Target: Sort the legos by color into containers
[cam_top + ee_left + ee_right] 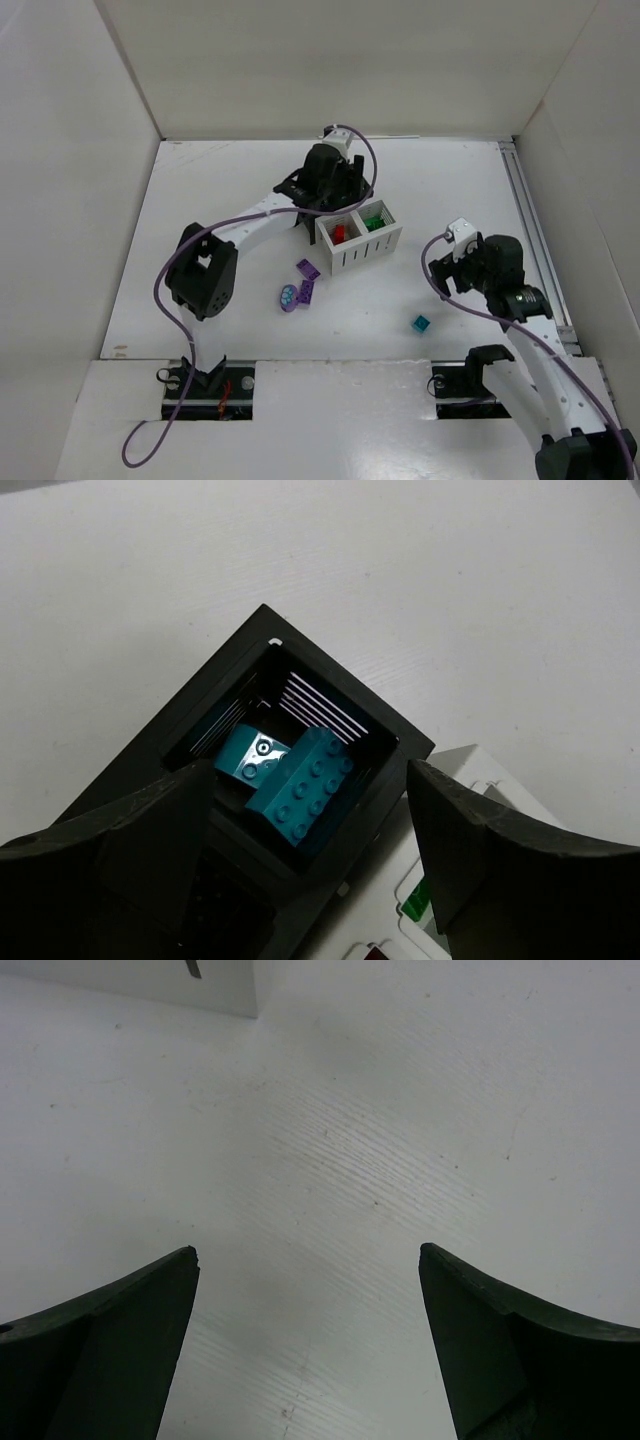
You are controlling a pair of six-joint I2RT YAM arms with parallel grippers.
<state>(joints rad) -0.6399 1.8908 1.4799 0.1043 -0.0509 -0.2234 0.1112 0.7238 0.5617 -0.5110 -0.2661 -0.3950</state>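
Two teal studded plastic lego bricks [300, 785] are lying side by side in one compartment of the black slatted plastic bin [160, 742]. The left tool [308, 780] is hanging wide open and empty above them. The white slatted plastic bin [365, 250] is standing just beside it, holding red bricks [339, 233] and green bricks [374, 221] in separate compartments. The right tool [308, 1255] is gaping, empty, over bare white tabletop [330, 1140], near a loose teal brick [421, 324]. Purple pieces [298, 284] are lying in open room before the bins.

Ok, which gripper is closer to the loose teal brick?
Right. The right gripper hovers just beyond the loose teal brick; the left gripper is far off, over the black bin.
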